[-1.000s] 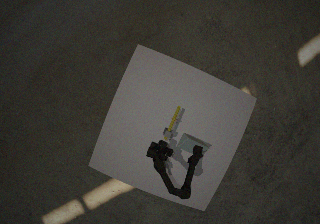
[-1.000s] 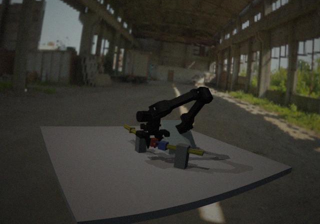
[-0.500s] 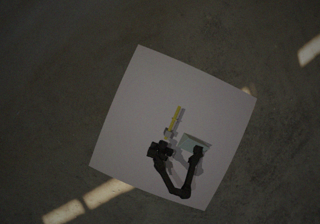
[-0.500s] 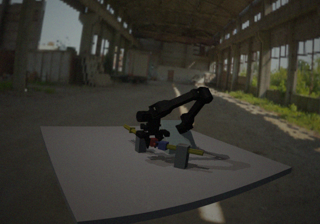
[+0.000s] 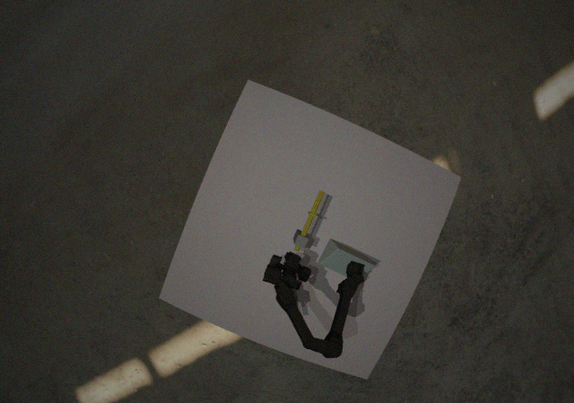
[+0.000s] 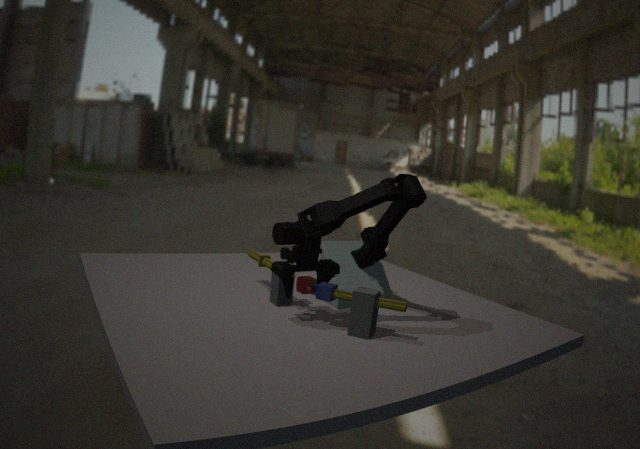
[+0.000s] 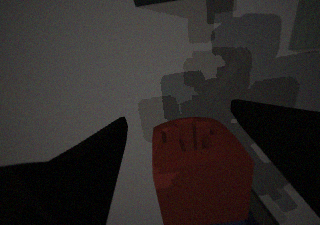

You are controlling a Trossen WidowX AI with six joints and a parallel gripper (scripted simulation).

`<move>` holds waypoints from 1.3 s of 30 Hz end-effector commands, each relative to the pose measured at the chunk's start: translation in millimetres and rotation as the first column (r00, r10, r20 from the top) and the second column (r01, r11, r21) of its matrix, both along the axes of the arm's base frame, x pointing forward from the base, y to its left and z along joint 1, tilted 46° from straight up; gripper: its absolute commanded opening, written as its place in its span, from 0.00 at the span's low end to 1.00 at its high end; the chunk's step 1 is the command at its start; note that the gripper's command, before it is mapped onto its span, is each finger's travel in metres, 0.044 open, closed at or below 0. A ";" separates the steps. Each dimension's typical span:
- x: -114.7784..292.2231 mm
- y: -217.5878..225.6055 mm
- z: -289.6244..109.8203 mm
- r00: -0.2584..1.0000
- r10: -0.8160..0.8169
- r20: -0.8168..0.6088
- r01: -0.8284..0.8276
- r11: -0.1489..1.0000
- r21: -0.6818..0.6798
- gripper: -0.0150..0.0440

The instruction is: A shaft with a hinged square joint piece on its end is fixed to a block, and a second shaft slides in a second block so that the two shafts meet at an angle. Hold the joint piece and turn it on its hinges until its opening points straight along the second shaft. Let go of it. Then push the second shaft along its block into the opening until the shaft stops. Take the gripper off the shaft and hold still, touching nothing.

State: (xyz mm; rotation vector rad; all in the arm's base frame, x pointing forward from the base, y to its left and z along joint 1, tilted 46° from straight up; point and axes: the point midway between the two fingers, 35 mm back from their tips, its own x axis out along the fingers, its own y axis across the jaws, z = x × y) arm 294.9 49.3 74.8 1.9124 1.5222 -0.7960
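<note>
The red square joint piece (image 7: 200,170) (image 6: 305,283) sits between my gripper's (image 7: 177,112) (image 6: 306,271) (image 5: 290,268) fingers, which stand wide apart on either side of it with gaps showing. The gripper is open. In the exterior view the red piece adjoins a blue hinge part (image 6: 325,290) on a yellow shaft (image 6: 392,304) (image 5: 315,211) that runs through a grey block (image 6: 363,312) (image 5: 303,240). A second yellow shaft (image 6: 258,258) passes through another grey block (image 6: 281,289) right under the gripper; from above the arm hides this block.
Everything stands on a white mat (image 5: 259,157) (image 6: 206,356) on a concrete floor. The arm's pale blue base plate (image 5: 340,255) (image 6: 351,273) lies just behind the blocks. The arm's elbow (image 5: 331,345) reaches out near the mat's edge.
</note>
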 end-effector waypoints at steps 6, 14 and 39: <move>-2.1 -2.4 0.7 1.000 0.013 -0.001 -0.013 0.999 0.042 1.00; -6.5 -18.8 11.7 0.998 0.018 0.052 -0.032 0.959 0.281 1.00; -5.4 -61.3 50.2 0.873 0.260 0.412 -0.308 0.950 0.052 1.00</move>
